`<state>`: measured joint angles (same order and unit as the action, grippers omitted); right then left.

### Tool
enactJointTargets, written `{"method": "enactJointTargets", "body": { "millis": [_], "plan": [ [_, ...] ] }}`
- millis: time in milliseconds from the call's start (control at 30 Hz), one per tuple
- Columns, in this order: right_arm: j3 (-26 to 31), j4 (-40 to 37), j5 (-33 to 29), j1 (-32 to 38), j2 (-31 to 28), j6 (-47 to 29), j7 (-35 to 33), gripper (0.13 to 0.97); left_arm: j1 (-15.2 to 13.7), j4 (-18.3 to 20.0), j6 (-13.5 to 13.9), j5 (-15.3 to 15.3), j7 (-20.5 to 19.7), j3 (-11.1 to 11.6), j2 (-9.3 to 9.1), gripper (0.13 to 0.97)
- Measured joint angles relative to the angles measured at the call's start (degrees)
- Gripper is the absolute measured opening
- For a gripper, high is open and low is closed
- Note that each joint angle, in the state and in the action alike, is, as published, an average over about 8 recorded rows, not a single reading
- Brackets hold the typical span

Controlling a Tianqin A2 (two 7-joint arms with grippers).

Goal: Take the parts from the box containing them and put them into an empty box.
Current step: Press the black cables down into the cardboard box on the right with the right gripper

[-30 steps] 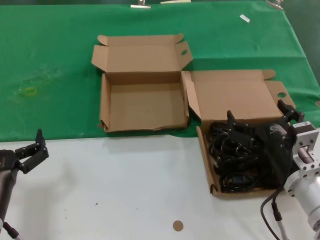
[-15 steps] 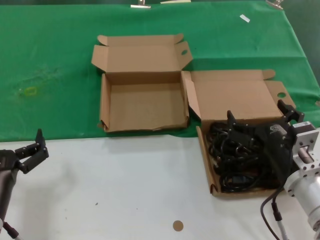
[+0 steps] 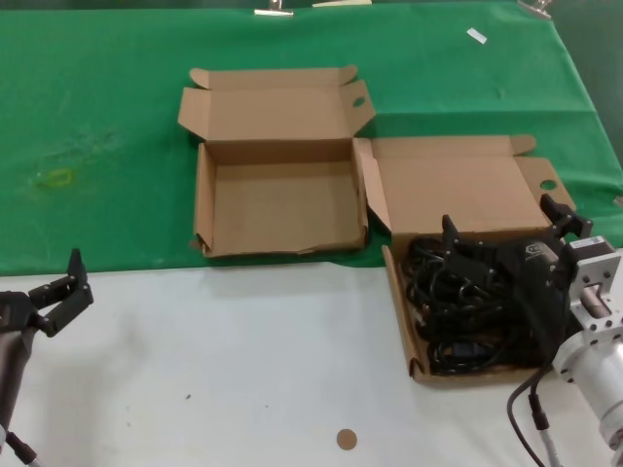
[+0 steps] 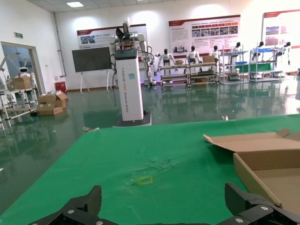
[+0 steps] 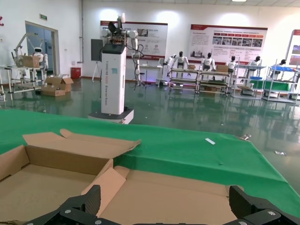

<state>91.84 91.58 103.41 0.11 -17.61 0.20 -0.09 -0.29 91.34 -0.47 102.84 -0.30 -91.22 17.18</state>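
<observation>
- The parts (image 3: 462, 316), a tangle of thin black coiled cables, lie in the full box (image 3: 404, 331) at the right of the table (image 3: 243, 370), where white surface meets green cloth (image 3: 107, 117).
- The full box's lid (image 3: 453, 190) stands open behind the cables, with a round hole (image 3: 548, 184) in its right flap.
- The right gripper (image 3: 506, 233) sits low over the parts, at the back of the pile; its jaws are spread wide, one fingertip (image 3: 450, 230) at the left of the pile, the other near the lid's right flap. Nothing is grasped between them.
- In the right wrist view both fingertips (image 5: 79, 204) stand far apart, with the open lid (image 5: 178, 197) ahead.
- The empty box (image 3: 277, 204) rests on the green cloth, just left of the full box, lid open, its low front edge ragged.
- The left gripper (image 3: 60, 292) waits at the table's left edge, well apart from both boxes, jaws spread and holding nothing.
</observation>
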Motion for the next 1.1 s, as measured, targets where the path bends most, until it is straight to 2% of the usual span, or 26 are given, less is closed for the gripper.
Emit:
{"method": "enactJointTargets", "body": {
  "millis": [67,267,433,633,767,833,1033,1100],
  "plan": [
    [0.0,0.0,0.0,0.0,-0.1,0.0,0.0,0.966,0.0,0.0,0.0,0.0,0.0,0.0,0.0,0.938],
    [0.9,0.4,0.7,-0.2,-1.2,0.8,0.3,0.966,0.0,0.0,0.0,0.0,0.0,0.0,0.0,0.864],
    [3.9,1.4,4.1,0.0,-5.5,3.2,0.7,0.966,0.0,0.0,0.0,0.0,0.0,0.0,0.0,0.796],
    [10.1,3.7,12.4,1.0,-16.0,7.1,0.8,0.966,0.0,0.0,0.0,0.0,0.0,0.0,0.0,0.667],
    [14.5,5.3,18.0,2.3,-24.8,8.7,0.7,0.966,0.0,0.0,0.0,0.0,0.0,0.0,0.0,0.667],
    [16.8,5.9,20.4,3.3,-29.4,8.7,0.8,0.966,0.0,0.0,0.0,0.0,0.0,0.0,0.0,0.611],
    [24.4,6.4,24.1,8.4,-42.3,4.1,3.6,0.966,0.0,0.0,0.0,0.0,0.0,0.0,0.0,0.442],
    [26.7,6.0,23.5,10.6,-45.9,1.0,5.7,0.966,0.0,0.0,0.0,0.0,0.0,0.0,0.0,0.42]
  ]
}}
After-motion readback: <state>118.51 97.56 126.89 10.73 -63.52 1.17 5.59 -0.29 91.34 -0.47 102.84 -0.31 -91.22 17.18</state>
